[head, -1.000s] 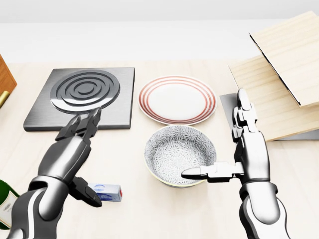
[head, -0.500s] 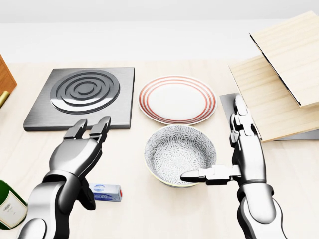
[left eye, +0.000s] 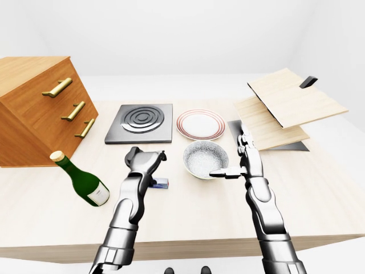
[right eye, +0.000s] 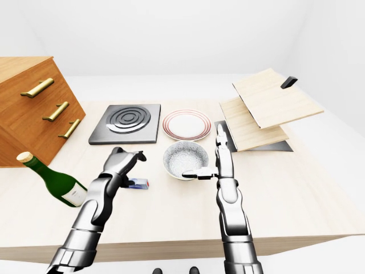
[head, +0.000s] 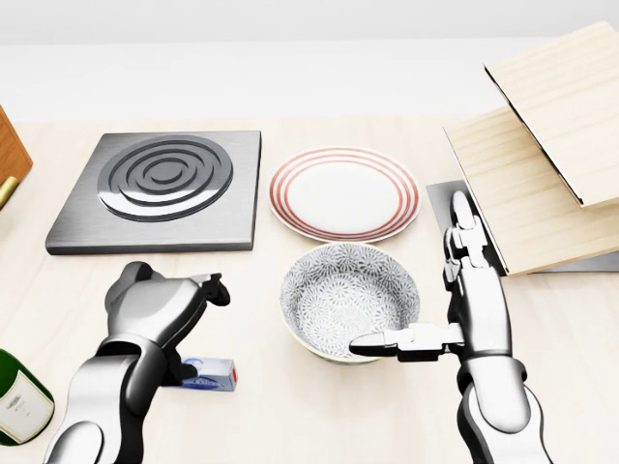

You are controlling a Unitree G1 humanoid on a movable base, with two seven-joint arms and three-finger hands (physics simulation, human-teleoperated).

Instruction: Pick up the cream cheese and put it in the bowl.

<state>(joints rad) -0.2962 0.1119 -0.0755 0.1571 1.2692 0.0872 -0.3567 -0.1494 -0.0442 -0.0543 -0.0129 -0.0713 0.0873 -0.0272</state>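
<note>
While the open left hand (head: 169,300) hovers above the cheese (head: 208,373), it should descend straight, fingers straddling it; bowl (head: 350,299) sits right.

My left hand (head: 160,309) hovers with fingers curled just above the cream cheese (head: 207,374), near the table's (head: 290,416) bottom edge. My right hand (head: 455,309) stands open beside the bowl (head: 349,299).

In the head view, the bowl (head: 350,299) sits below the plate (head: 344,193), the cream cheese (head: 208,373) at its lower left.
</note>
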